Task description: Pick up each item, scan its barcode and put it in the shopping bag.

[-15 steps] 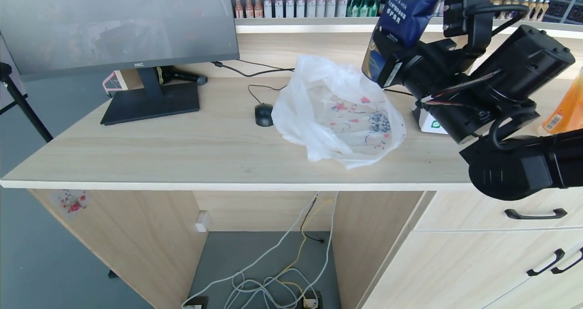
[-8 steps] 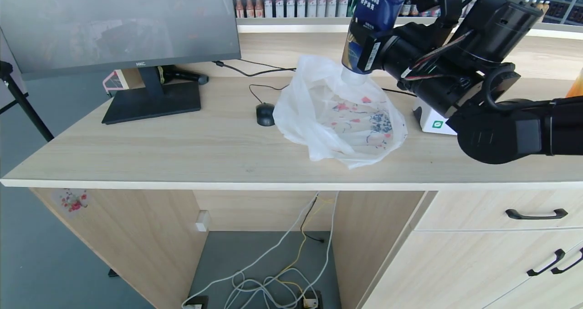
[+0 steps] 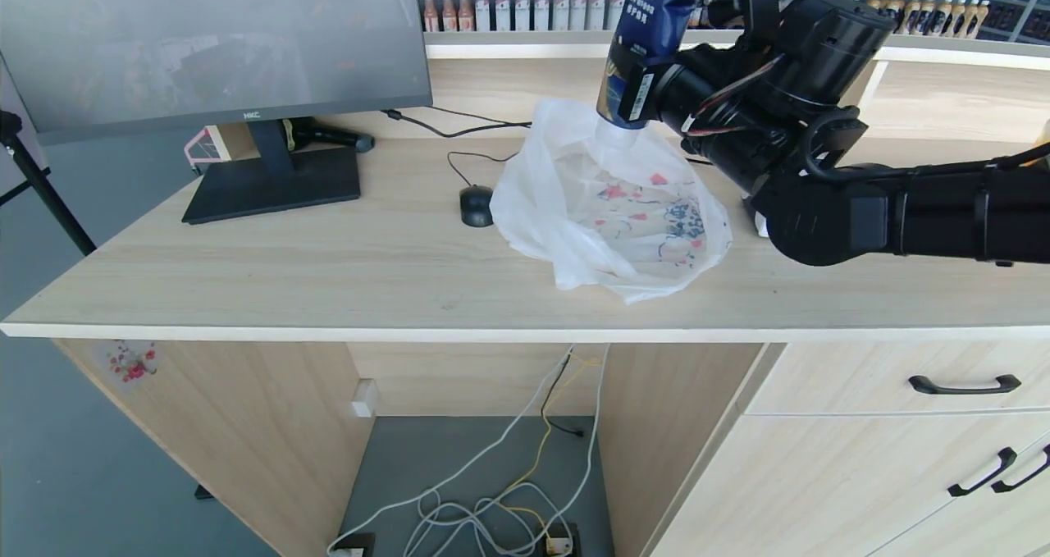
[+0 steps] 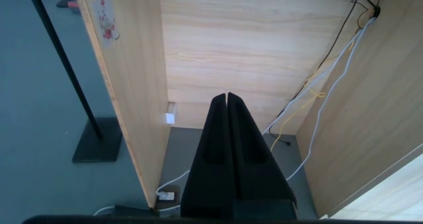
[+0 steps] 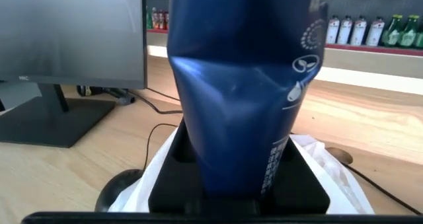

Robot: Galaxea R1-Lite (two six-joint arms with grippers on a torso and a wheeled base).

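Observation:
A dark blue bottle point(image 3: 648, 24) with a white cap hangs cap-down over the mouth of the white plastic shopping bag point(image 3: 615, 212) on the counter, its cap at the bag's upper rim. My right gripper point(image 3: 630, 98) is shut on the bottle's lower part, coming in from the right. The right wrist view has the blue bottle point(image 5: 244, 85) between the fingers, with the bag point(image 5: 139, 184) beneath. Red and blue print shows on the bag's plastic. My left gripper point(image 4: 227, 105) hangs shut beside the desk's wooden side panel, below the counter, holding nothing.
A monitor point(image 3: 205, 40) stands at the counter's back left, with a black mouse point(image 3: 475, 206) and its cable just left of the bag. A white box point(image 3: 759, 222) sits behind my right arm. Bottles line the rear shelf point(image 3: 533, 11). Cables point(image 4: 330, 78) hang under the desk.
My right arm has carried the blue bottle leftward, from right of the bag to above its opening. The bag has stayed where it was.

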